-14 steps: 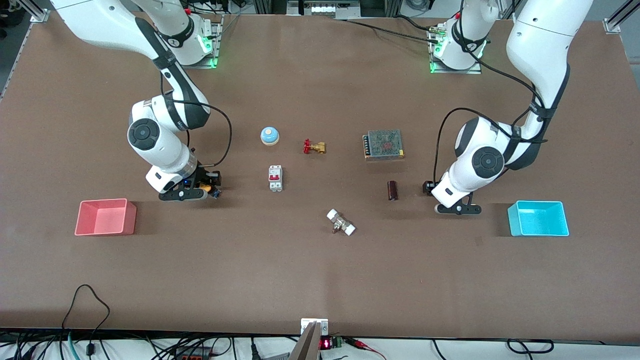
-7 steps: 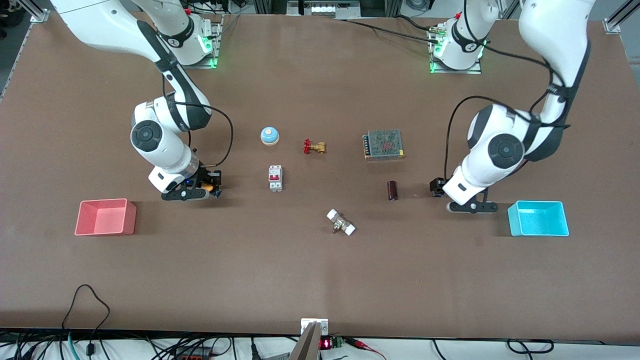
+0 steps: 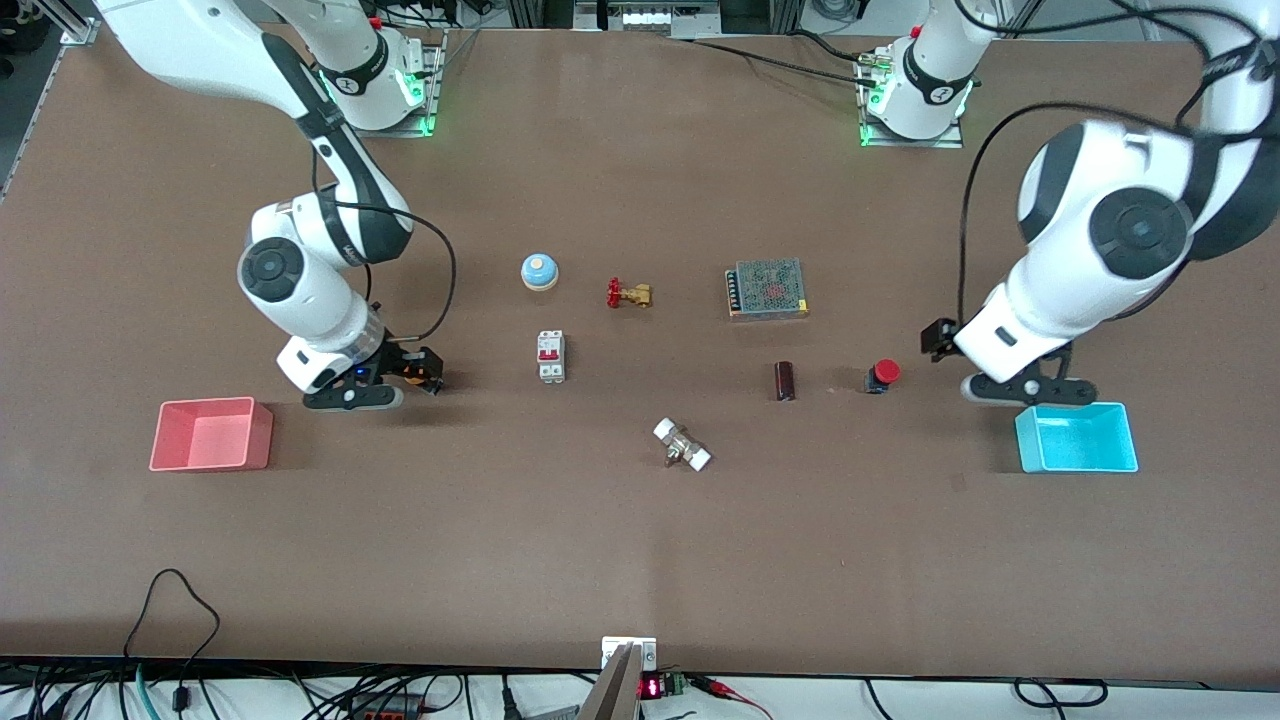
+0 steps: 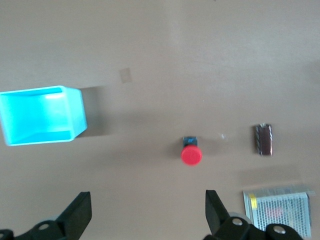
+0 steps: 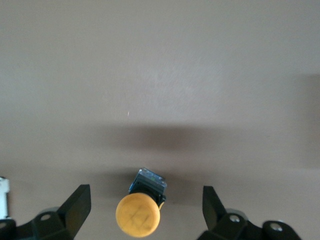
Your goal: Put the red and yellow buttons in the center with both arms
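**Both buttons set down, grippers spread**

Both placements look done. The left gripper [image 3: 1030, 390], fingers wide apart and empty, hangs high above the red button [image 3: 882, 374], which stands beside the dark cylinder [image 3: 785, 381]. The right gripper [image 3: 352, 397] is spread around the yellow button [image 5: 139, 215], which appears to rest on the table, not gripped. Next: lift clear.

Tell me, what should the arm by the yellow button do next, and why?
Probably lift the right end effector straight up, clear of the yellow button. Its fingers are spread wide on either side of the button without touching it, and the button seems to rest on the table. The left end effector is open too, with the red button lying loose.
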